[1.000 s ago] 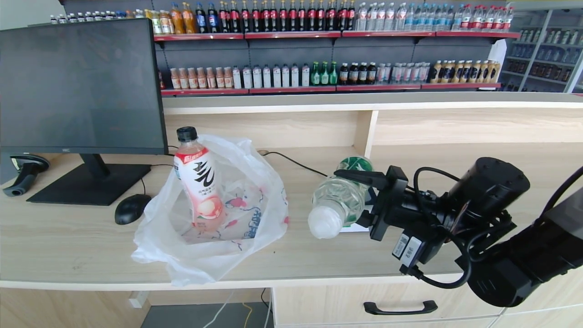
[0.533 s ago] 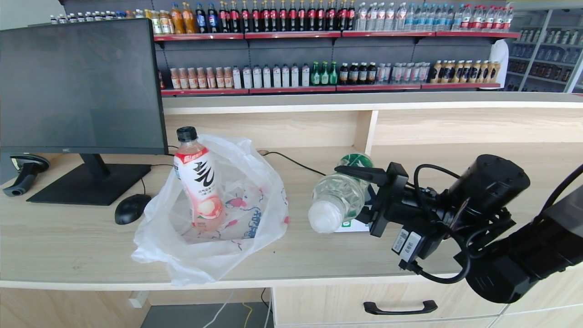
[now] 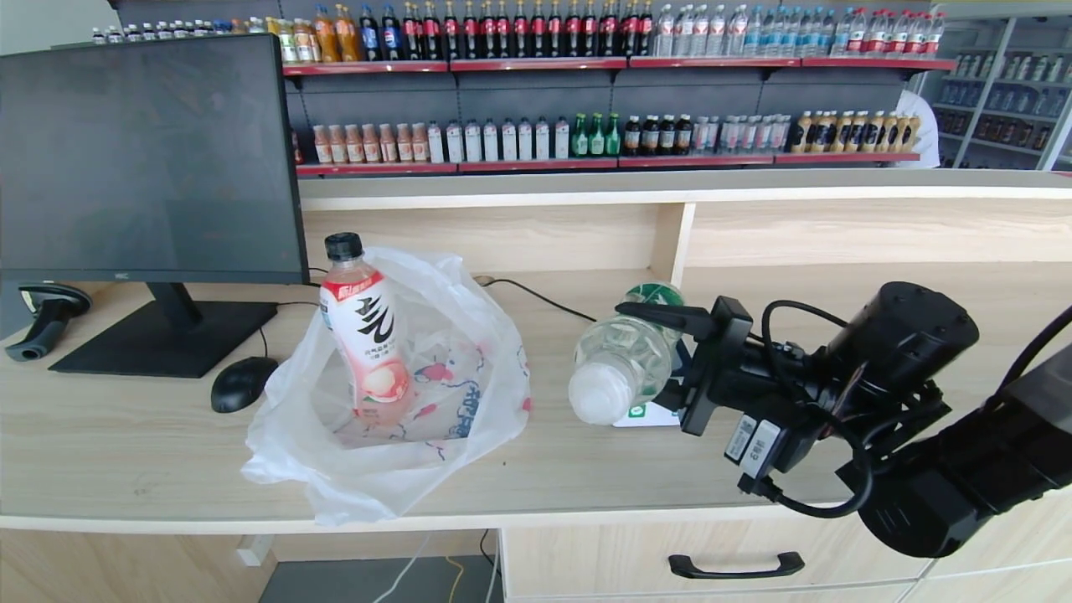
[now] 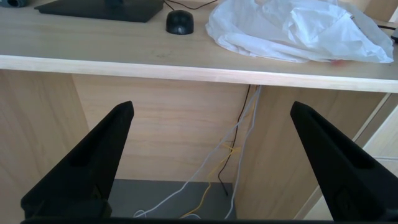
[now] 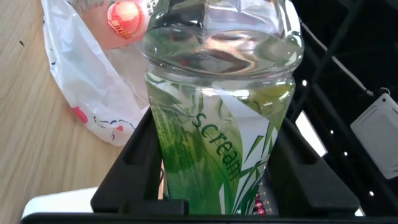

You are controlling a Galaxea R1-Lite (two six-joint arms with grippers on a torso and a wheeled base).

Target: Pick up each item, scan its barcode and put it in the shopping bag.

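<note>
- You have the handheld scanner (image 3: 43, 321) at the far left of the counter (image 3: 126, 452), next to the monitor stand and well away from the bottle you carry. Plan a long, level sweep to reach it.
- Your left gripper (image 4: 211, 163) hangs below the counter's front edge, its jaws wide apart and holding nothing. Leave it low so it does not cross the carry path.
- The shopping bag (image 3: 477, 368) slumps open just right of the mouse (image 3: 241, 383), with a pink drink bottle (image 3: 364, 335) leaning upright inside. The plastic is limp, so come in from above and aim for the free space beside the pink bottle, which would probably tip if knocked.
- The water bottle (image 3: 624, 362) lies sideways in the air to the right of the bag, cap end nearer the bag, above a small white payment box (image 3: 649, 416). You cannot tell from here where its barcode sits, so roll the wrist slowly until the label faces the scanner.
- Your right gripper (image 3: 663, 360) is clamped on the water bottle around its green-labelled part. The thin wall will likely flex, so do not squeeze harder.
</note>
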